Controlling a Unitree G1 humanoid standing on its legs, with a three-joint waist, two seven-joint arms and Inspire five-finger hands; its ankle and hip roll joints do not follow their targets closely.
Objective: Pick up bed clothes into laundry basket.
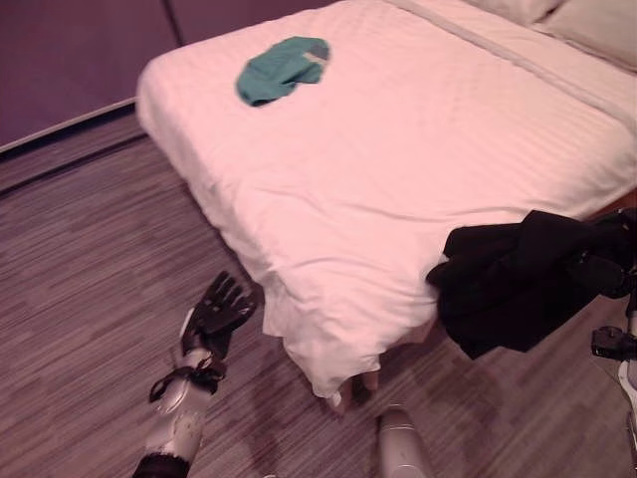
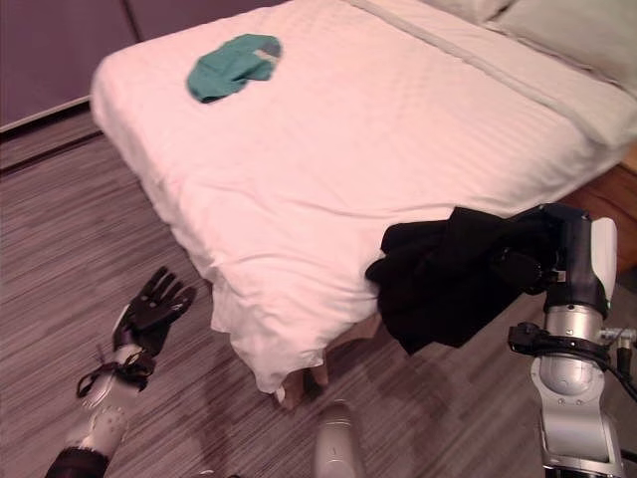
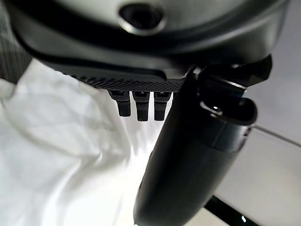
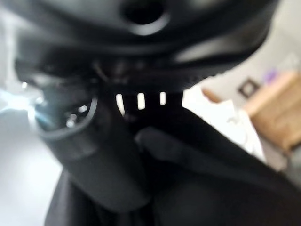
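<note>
A black garment (image 2: 448, 279) hangs in the air beside the bed's near right edge, bunched in my right hand (image 2: 542, 261), which is shut on it. In the right wrist view the black cloth (image 4: 211, 179) lies under the curled fingers. A teal garment (image 1: 282, 68) lies crumpled on the white bed (image 1: 398, 169) near its far left corner. My left hand (image 1: 217, 311) is raised over the floor by the bed's near corner, fingers straight and spread, holding nothing. The left wrist view looks past the fingers (image 3: 138, 106) at the white sheet (image 3: 56, 155).
The white duvet hangs over the bed's near corner (image 1: 328, 368) down toward the striped carpet (image 1: 90, 289). Pillows (image 1: 587, 25) lie at the far right. A dark wall (image 1: 70, 50) runs behind the bed on the left.
</note>
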